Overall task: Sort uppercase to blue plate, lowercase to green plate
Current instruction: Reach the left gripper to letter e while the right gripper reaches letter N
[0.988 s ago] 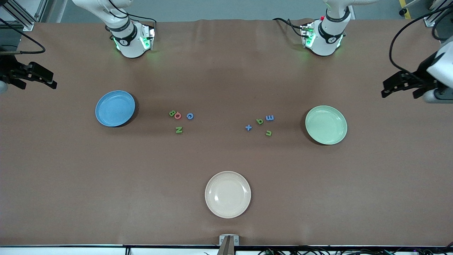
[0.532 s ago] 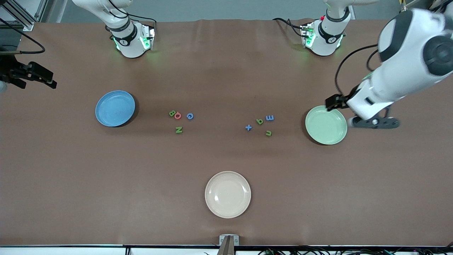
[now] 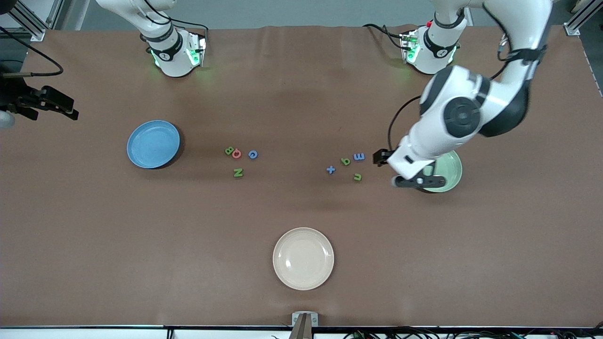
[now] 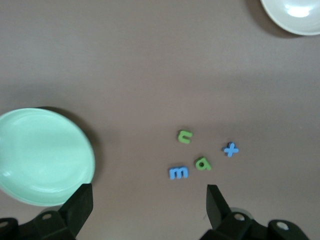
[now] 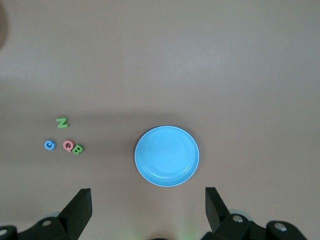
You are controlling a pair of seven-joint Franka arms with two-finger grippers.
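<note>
The blue plate point(image 3: 153, 143) point(image 5: 167, 156) lies toward the right arm's end of the table. Beside it lie the uppercase letters: green B point(image 3: 229, 150), red Q point(image 3: 236, 153), blue C point(image 3: 253, 154) and green N point(image 3: 238, 173). The lowercase blue m point(image 3: 359, 157) point(image 4: 178, 173), green a point(image 3: 346, 161) point(image 4: 203, 163) and green u point(image 3: 357, 177) point(image 4: 185, 136) lie beside the green plate point(image 3: 450, 168) point(image 4: 42, 156). My left gripper point(image 3: 417, 181) point(image 4: 147, 210) hangs open and empty over that plate's rim, on the letters' side. My right gripper point(image 3: 70, 109) point(image 5: 147, 207) waits open, high over the table's end.
A blue plus sign point(image 3: 330, 170) point(image 4: 230, 149) lies next to the lowercase letters. A cream plate point(image 3: 303, 258) sits nearest the front camera, midway along the table. The left arm's forearm covers much of the green plate in the front view.
The left arm has swung in from the table's end, across the green plate, toward the lowercase letters. The right arm has barely shifted. No letter has moved.
</note>
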